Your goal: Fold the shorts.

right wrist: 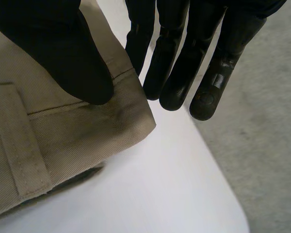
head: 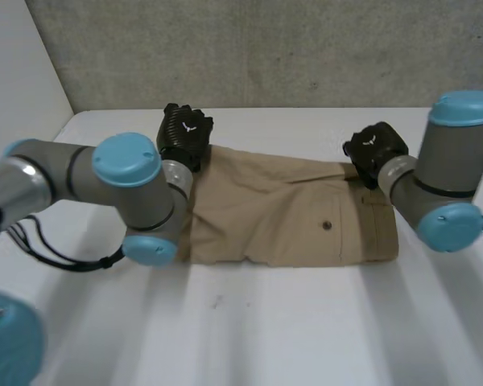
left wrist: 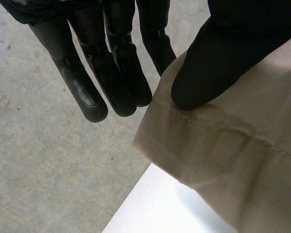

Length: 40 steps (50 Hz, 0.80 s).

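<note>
The left hand sits at the far hem corner of the shorts, thumb on the cloth and fingers straight past the edge: closed, the corner pinched. The shorts' far edge is held up off the worktop. The right hand is likewise closed, its thumb on the far waistband corner. If either hand's grip is too shallow, its corner will likely slip out on the lift and the fold will land skewed. The thick waistband looks the likelier to escape.
</note>
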Tool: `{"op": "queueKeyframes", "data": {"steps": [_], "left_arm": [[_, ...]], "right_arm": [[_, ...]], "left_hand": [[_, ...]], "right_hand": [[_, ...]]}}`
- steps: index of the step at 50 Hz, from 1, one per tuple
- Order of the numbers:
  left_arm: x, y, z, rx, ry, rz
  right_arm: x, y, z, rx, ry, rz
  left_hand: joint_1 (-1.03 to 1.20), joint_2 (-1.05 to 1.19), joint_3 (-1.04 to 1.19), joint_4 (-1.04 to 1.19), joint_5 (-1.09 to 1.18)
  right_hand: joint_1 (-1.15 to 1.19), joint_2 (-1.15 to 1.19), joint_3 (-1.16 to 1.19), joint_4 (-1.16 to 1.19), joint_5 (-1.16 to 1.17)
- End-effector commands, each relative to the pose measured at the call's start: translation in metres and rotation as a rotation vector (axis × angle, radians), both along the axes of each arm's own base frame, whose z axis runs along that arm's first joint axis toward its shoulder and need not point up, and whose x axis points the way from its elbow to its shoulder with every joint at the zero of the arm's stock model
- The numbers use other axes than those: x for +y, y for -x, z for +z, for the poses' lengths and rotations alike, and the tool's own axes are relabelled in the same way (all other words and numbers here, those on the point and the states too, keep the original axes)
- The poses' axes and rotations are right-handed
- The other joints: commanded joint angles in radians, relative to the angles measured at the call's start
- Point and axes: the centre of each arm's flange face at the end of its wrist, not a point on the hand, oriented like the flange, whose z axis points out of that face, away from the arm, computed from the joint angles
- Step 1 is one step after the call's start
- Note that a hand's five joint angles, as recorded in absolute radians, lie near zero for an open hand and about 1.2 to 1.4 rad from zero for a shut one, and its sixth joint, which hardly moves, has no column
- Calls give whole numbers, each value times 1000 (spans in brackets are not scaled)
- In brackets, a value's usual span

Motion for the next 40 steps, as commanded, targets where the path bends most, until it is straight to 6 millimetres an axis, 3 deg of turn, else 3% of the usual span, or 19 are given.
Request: {"op": "queueKeyframes", "data": {"steps": [1, 3, 9, 10, 12, 17, 22, 26, 30, 33, 40], "left_arm": [[-29, 13, -27, -31, 47, 16], [-32, 14, -29, -32, 60, 25], [-29, 15, -25, -29, 74, 51], [-27, 14, -24, -31, 68, 55], [-20, 8, -11, -31, 62, 70], [6, -10, 13, -33, 27, 64], [36, -26, 30, 28, -39, 30], [54, -36, 21, 44, -146, -6], [60, -39, 8, 38, -224, -26], [57, -41, 4, 35, -239, -19], [27, -43, -37, -2, -283, 32]], "right_arm": [[-38, -17, -23, -41, 143, -25], [-45, -19, -24, -57, 185, -35], [-47, -16, -5, -103, 233, -67], [-44, -14, 5, -118, 231, -72], [-39, -9, 13, -138, 212, -80], [-5, 3, 34, -181, 84, -80], [27, 11, 27, -165, -88, -37], [40, 30, 15, -152, -205, -41], [54, 41, 4, -148, -276, -34], [64, 44, -5, -145, -316, -28], [68, 54, -28, -150, -329, -42]], "left_hand": [[-570, -636, -631, -641, -606], [-893, -959, -954, -964, -929], [-957, -1023, -1018, -1028, -993], [-957, -1023, -1018, -1028, -993], [-957, -1023, -1018, -1028, -993], [-957, -1023, -1018, -1028, -993], [-957, -1023, -1018, -1028, -993], [-950, -1017, -1011, -1021, -986], [-941, -1008, -1002, -1012, -978], [-938, -1005, -1000, -1010, -975], [-932, -999, -994, -1004, -969]], "right_hand": [[-116, -370, -376, -390, -343], [-743, -997, -1003, -1017, -970], [-743, -997, -1003, -1017, -970], [-743, -997, -1003, -1017, -970], [-743, -997, -1003, -1017, -970], [-743, -997, -1003, -1017, -970], [-743, -997, -1003, -1017, -970], [-743, -997, -1003, -1017, -970], [-657, -911, -917, -931, -884], [-557, -811, -817, -831, -784], [-477, -731, -737, -751, -704]]}}
